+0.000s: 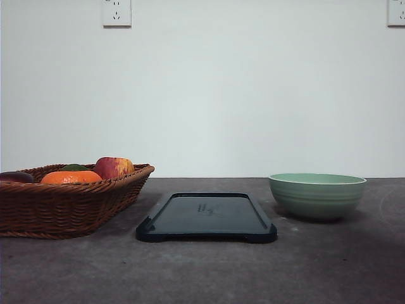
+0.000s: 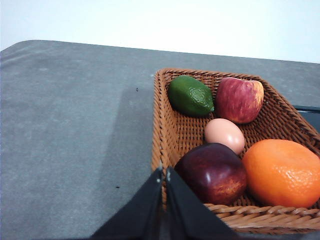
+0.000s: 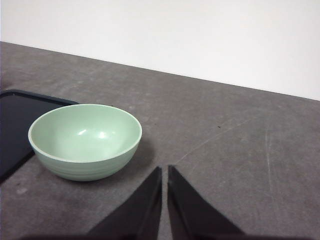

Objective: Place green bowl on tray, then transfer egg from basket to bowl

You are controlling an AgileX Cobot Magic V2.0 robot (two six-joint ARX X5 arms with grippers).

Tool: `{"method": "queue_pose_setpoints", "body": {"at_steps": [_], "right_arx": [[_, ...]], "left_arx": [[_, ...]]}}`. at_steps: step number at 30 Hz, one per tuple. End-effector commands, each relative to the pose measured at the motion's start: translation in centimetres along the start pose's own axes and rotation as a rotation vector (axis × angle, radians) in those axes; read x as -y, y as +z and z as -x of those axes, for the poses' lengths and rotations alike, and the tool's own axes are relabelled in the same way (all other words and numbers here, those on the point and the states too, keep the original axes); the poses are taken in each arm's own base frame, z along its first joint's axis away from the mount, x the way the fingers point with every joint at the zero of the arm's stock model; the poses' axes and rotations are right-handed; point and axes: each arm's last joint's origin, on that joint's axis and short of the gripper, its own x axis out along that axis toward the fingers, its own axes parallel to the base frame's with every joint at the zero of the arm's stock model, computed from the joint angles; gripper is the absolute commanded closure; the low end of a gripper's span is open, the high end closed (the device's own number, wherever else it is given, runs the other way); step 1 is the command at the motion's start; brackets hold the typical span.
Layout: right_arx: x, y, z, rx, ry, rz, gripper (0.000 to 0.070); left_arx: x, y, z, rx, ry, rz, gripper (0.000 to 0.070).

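The pale green bowl [image 1: 317,195] [image 3: 85,140] stands empty on the table, right of the dark tray [image 1: 207,217] [image 3: 15,120]. At the left sits the wicker basket [image 1: 38,206] [image 2: 170,130] with fruit and a tan egg [image 2: 224,135] in its middle. My left gripper [image 2: 164,172] is shut, hovering above the basket's near rim beside a dark red apple [image 2: 212,172]. My right gripper [image 3: 164,170] is also shut, empty, a short way from the bowl over bare table.
The basket also holds a lime [image 2: 190,95], a red-yellow apple [image 2: 239,99] [image 1: 114,168] and an orange [image 2: 282,172] [image 1: 71,177]. A white wall with sockets [image 1: 117,12] runs behind the grey table [image 1: 202,272].
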Motion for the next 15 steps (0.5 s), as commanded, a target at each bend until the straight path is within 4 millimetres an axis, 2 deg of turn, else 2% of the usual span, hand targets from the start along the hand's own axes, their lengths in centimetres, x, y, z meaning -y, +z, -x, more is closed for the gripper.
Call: {"method": "queue_pose_setpoints", "body": {"at_steps": [1,7,15], "right_arx": [[0.01,0.00,-0.02,0.011,-0.004,-0.010,0.0687],[0.01,0.01,-0.02,0.011,-0.004,-0.010,0.0687],[0.00,0.23,-0.02,0.034,0.004,-0.012,0.0687]], "left_arx": [[-0.05,-0.65,-0.18,-0.022,0.001,-0.015,0.0700],[-0.05,-0.63,-0.18,-0.021,0.001,-0.009,0.0700],[-0.05,-0.64,-0.18,-0.021,0.003,0.184,0.0700]]}}
